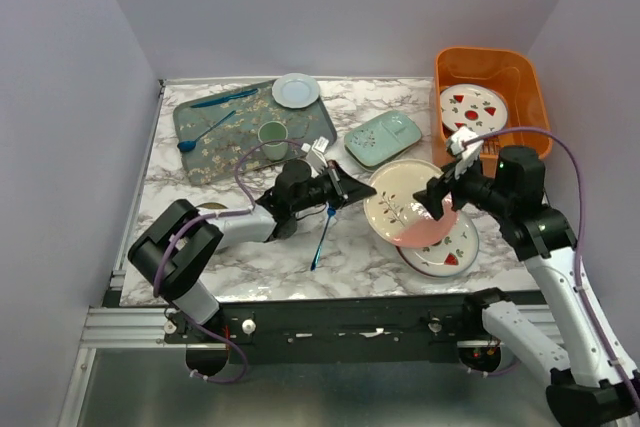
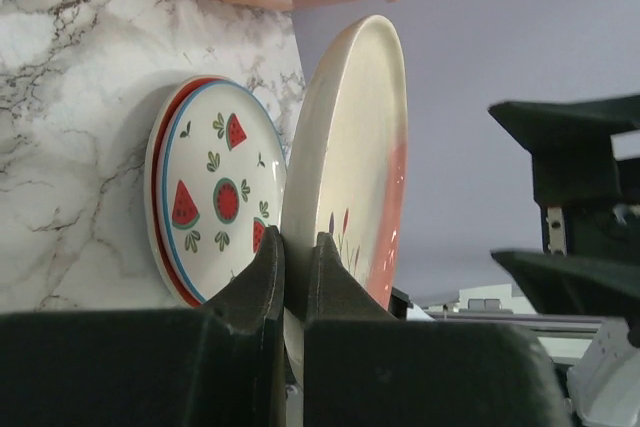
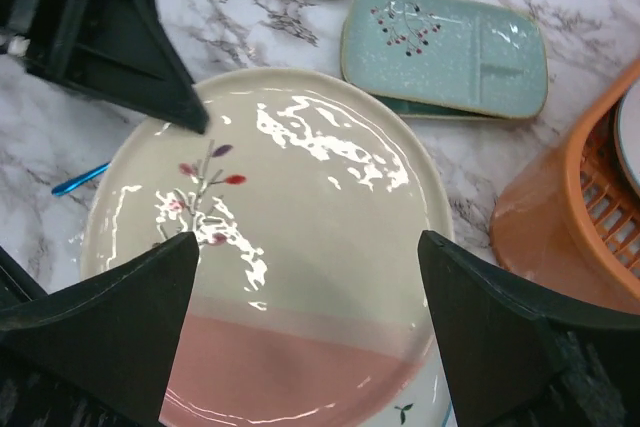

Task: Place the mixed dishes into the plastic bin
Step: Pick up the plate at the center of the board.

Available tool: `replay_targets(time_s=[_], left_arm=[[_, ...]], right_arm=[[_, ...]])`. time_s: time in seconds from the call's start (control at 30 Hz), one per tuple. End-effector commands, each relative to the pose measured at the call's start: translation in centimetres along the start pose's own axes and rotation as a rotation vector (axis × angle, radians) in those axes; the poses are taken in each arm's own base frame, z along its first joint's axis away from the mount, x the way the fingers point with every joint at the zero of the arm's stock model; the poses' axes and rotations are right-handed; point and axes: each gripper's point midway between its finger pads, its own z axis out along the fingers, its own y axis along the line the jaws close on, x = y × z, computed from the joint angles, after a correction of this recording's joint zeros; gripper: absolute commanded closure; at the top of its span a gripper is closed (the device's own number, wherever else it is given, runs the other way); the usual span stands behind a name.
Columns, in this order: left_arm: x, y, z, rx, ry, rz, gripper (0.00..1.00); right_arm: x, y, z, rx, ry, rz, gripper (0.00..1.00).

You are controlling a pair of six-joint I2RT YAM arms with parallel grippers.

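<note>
My left gripper (image 1: 362, 190) is shut on the left rim of a cream plate with a pink band (image 1: 408, 209). In the left wrist view its fingers (image 2: 262, 272) pinch that rim, and the plate (image 2: 350, 147) is tilted up off a red-rimmed watermelon plate (image 2: 215, 192). My right gripper (image 1: 440, 199) is open above the plate's right side, its jaws wide over the plate (image 3: 300, 217) and not touching it. The orange bin (image 1: 524, 80) stands at the back right with a white plate with red marks (image 1: 472, 107) inside. The pale-green divided dish (image 1: 383, 139) lies left of the bin.
The watermelon plate (image 1: 447, 250) lies under the held plate. A floral tray (image 1: 215, 152) at the back left holds a mug (image 1: 272, 135), a small plate (image 1: 296, 90) and a blue spoon (image 1: 205, 132). A blue stick (image 1: 323, 235) lies near the front edge.
</note>
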Motion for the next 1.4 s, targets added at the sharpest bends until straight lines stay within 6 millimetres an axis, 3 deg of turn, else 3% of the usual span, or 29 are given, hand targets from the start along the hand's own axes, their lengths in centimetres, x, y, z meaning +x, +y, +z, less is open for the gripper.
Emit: replay_targets(time_s=[0.0, 0.03, 0.23, 0.47, 0.63, 0.97, 1.2, 1.3, 1.33, 1.37], left_arm=[[-2.5, -5.9, -2.3, 0.176, -0.074, 0.073, 1.0], [-2.7, -5.9, -2.5, 0.178, -0.081, 0.073, 1.0], [-4.4, -6.0, -4.6, 0.174, -0.149, 0.104, 1.0], [-5.5, -7.1, -5.8, 0.193, -0.185, 0.144, 1.0], [-5.7, -7.9, -5.8, 0.228, -0.187, 0.142, 1.0], [-6.2, -8.7, -5.5, 0.251, -0.191, 0.14, 1.0], [-6.3, -9.1, -5.2, 0.257, -0.188, 0.141, 1.0], [-6.3, -9.2, -5.1, 0.258, -0.184, 0.147, 1.0], [-6.4, -9.2, -5.1, 0.255, -0.184, 0.147, 1.0], [-6.4, -9.3, -5.1, 0.256, -0.185, 0.152, 1.0]], right_arm=[[-1.0, -2.3, 0.0, -0.061, -0.036, 0.31, 0.02], [-0.8, -3.9, -0.4, -0.029, -0.045, 0.364, 0.02], [1.4, -6.2, 0.7, -0.082, -0.024, 0.612, 0.03], [1.7, -3.8, 1.7, -0.31, -0.028, 0.777, 0.12], [2.7, -3.6, 2.5, -0.36, -0.002, 0.845, 0.19], [2.1, -1.9, 2.9, -0.489, 0.004, 0.877, 0.27], [1.4, -1.4, 2.7, -0.561, -0.003, 0.909, 0.47], [0.8, -1.2, 2.5, -0.599, -0.012, 0.922, 0.68], [0.5, -1.3, 2.4, -0.609, -0.017, 0.92, 0.82], [0.2, -1.1, 2.2, -0.635, -0.024, 0.925, 0.88]])
